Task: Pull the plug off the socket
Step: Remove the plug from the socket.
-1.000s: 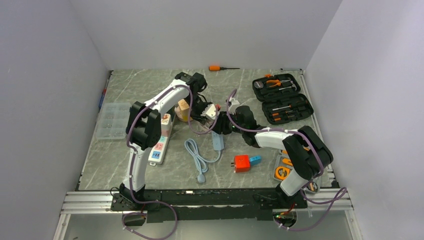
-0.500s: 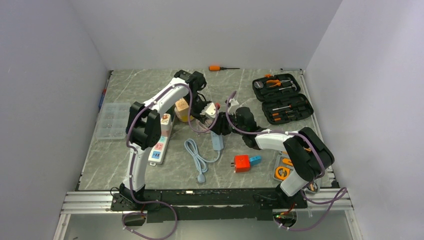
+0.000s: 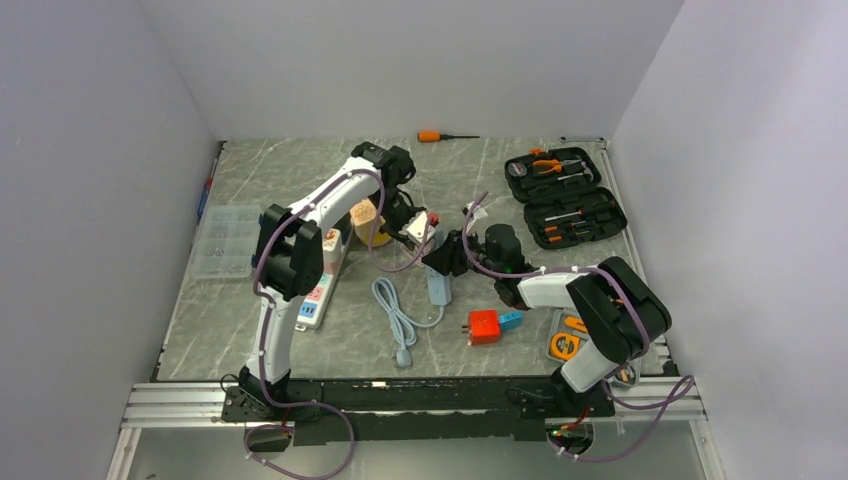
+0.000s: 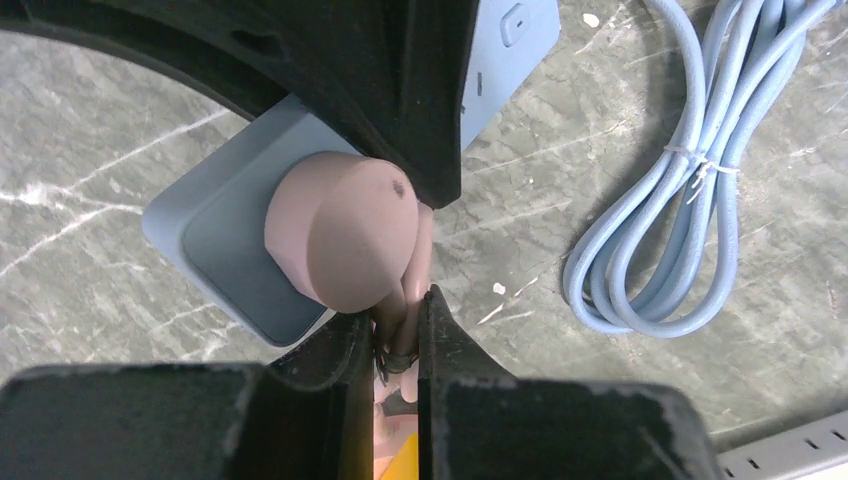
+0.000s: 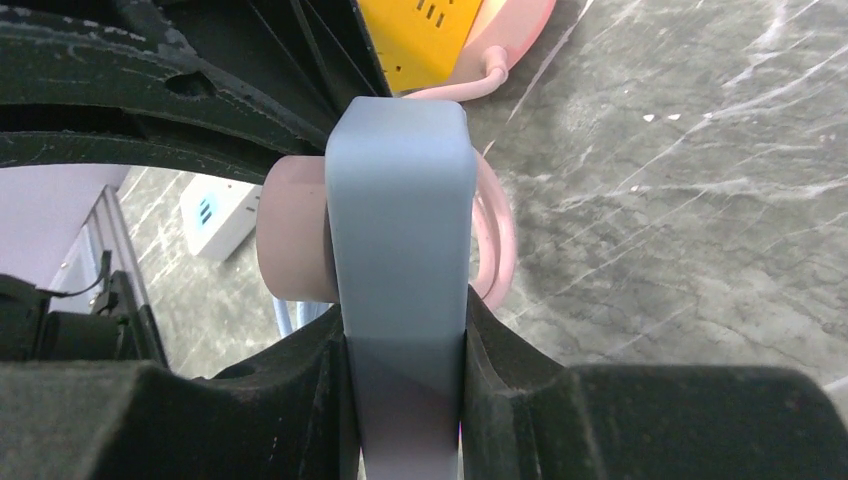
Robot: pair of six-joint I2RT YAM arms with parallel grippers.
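left fingers (image 4: 335,385): clamped on pink cord (image 4: 402,325) just beside pink plug (image 4: 340,235) | right fingers (image 5: 510,400): gripping blue socket strip (image 5: 400,230) | plug sits in strip, mid-worktop (image 3: 220,320) between arms | white pastel power strip (image 3: 318,293) lies left

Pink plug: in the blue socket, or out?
In. The pink plug sits flush on the blue socket, no prongs showing; left hand pinches the pink cable.

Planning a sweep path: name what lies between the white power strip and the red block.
The coiled blue cord lies there, between the white power strip and the red block; the top view shows it.
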